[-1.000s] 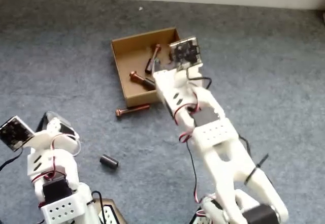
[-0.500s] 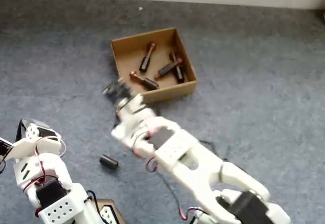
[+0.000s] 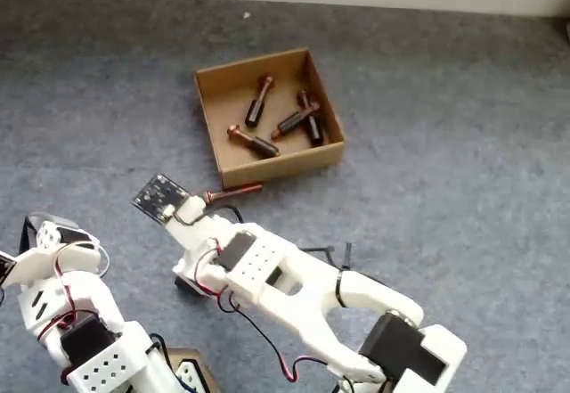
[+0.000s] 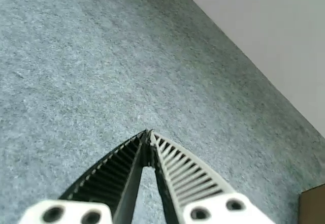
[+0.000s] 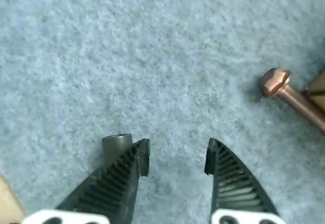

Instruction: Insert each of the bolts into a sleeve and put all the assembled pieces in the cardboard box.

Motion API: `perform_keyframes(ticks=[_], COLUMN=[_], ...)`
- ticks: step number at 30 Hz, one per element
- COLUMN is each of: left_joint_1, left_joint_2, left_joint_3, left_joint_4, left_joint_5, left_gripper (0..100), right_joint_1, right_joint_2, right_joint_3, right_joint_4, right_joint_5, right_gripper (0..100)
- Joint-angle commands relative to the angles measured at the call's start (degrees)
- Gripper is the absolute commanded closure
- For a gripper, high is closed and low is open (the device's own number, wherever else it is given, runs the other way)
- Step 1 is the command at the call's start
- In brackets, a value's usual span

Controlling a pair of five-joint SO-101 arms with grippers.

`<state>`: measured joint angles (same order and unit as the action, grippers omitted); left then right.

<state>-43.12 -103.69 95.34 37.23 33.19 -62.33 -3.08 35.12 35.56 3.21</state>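
One dark sleeve (image 5: 117,144) rests on the carpet (image 5: 167,56) just outside the right gripper's (image 5: 175,155) widely parted fingers (image 5: 124,176), its axis apparently along them, on the side away from the loose bolt (image 5: 292,94), so that arm is nearer, while the left gripper's (image 4: 149,135) fingers are pressed together.

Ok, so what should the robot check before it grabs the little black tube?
1. Right gripper open: ok.
2. Sleeve in the gap between the fingers: not ok. It sits outside the gap, partly behind one finger.
3. Which way the sleeve lies: cannot tell, the finger hides most of it.
4. Bolt clear of the grab: ok, it lies off to the side, by the box.
5. Left gripper out of the way: ok, shut, over carpet.
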Motion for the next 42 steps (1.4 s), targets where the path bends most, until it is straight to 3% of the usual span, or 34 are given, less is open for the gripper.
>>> perform_keyframes(ticks=[1, 9, 20, 25, 31, 38, 42], left_joint_1=[-2.0, -2.0, -2.0, -2.0, -1.7, -1.1, 4.9], left_joint_2=[-0.5, -0.5, -0.5, -0.5, -0.5, -0.5, -0.5], left_joint_3=[-2.3, -2.3, -2.2, -2.2, -2.2, -2.2, -2.3], left_joint_4=[-1.2, -1.3, -1.3, -1.3, -1.3, -1.3, -1.3], left_joint_5=[0.6, 0.5, 0.5, 0.4, 0.4, 0.4, 0.2], left_gripper=[98, 97, 97, 97, 97, 97, 97], right_joint_1=[-2.2, -8.2, -6.9, -4.3, -1.1, 5.2, 10.2], right_joint_2=[0.3, 1.5, 14.3, 13.8, 8.6, -8.6, -17.5], right_joint_3=[-5.6, -6.0, -6.5, -6.5, -6.5, -5.6, 0.2], right_joint_4=[4.2, 4.7, 4.7, 4.8, 13.6, 17.0, 17.3], right_joint_5=[0.0, 0.0, 0.0, 0.0, 0.1, -0.4, -0.4], right_gripper=[82.9, 82.9, 83.6, 99.8, 99.5, 99.5, 99.5])
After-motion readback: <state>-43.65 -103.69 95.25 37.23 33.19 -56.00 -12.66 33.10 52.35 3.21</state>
